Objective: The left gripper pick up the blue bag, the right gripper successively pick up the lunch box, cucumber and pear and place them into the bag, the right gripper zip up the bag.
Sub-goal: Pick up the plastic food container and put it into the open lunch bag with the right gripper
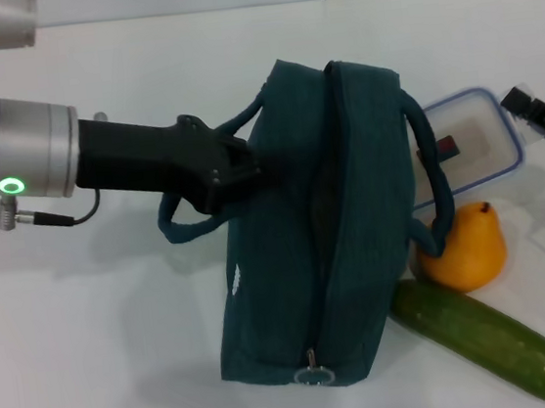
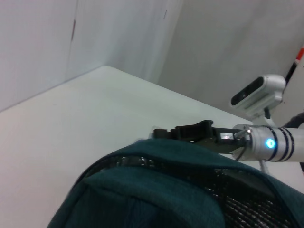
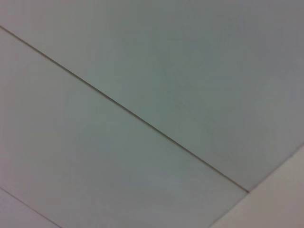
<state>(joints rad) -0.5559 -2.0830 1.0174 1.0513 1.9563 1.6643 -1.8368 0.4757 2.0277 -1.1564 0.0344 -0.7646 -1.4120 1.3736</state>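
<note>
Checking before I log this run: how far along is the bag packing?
Early. The left gripper is at the blue bag, at its near handle. Whether it has a grip, I cannot tell. Nothing is packed: the lunch box, pear and cucumber lie on the table beside the bag. The right gripper has closed on the lunch box's edge at the far right. Packing and zipping remain.

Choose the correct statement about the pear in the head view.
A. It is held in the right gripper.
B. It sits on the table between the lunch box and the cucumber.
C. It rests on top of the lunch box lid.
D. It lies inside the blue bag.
B: the pear sits on the table beside the blue bag, with the lunch box behind it and the cucumber in front.
</note>
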